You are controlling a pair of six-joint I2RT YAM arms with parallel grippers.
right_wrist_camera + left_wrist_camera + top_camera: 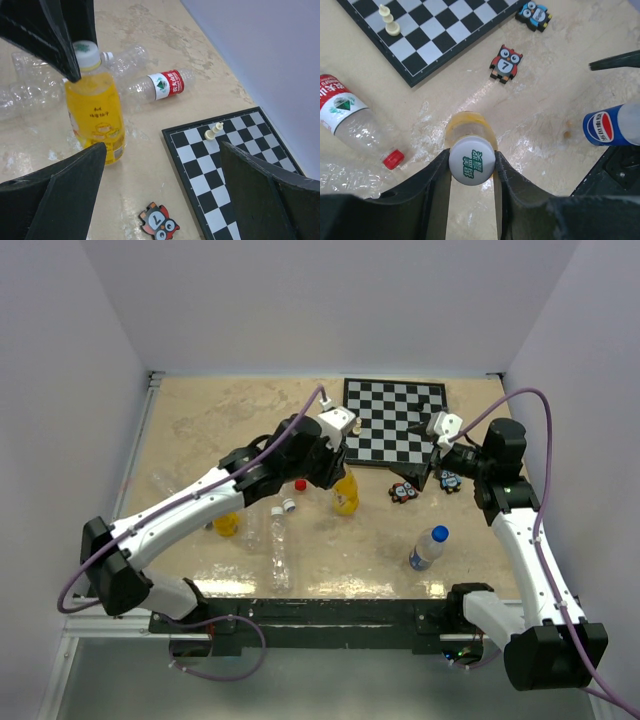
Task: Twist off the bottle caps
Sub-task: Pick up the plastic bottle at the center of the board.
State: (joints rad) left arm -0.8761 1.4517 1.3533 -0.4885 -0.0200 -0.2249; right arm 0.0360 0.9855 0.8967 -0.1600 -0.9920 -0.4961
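Observation:
An orange-yellow bottle (346, 498) stands upright mid-table. Its white cap (472, 161), printed with green characters, sits between my left gripper's fingers (437, 175), which press on it from both sides. From the right wrist the same cap (86, 50) and bottle (95, 115) show with the left gripper (67, 45) coming down onto them. My right gripper (162, 150) hangs wide open with nothing in it, near the chessboard's edge, right of the bottle. A clear bottle (426, 550) with a blue cap (439, 533) stands further right. A second orange bottle (227, 523) lies at the left.
A chessboard (395, 420) with a white piece (389, 21) lies at the back. Two owl tiles (405, 492) sit by its near edge. A red-labelled clear bottle (345, 112) with a red cap (393, 159) and other crumpled clear bottles (280, 545) lie left of the upright bottle.

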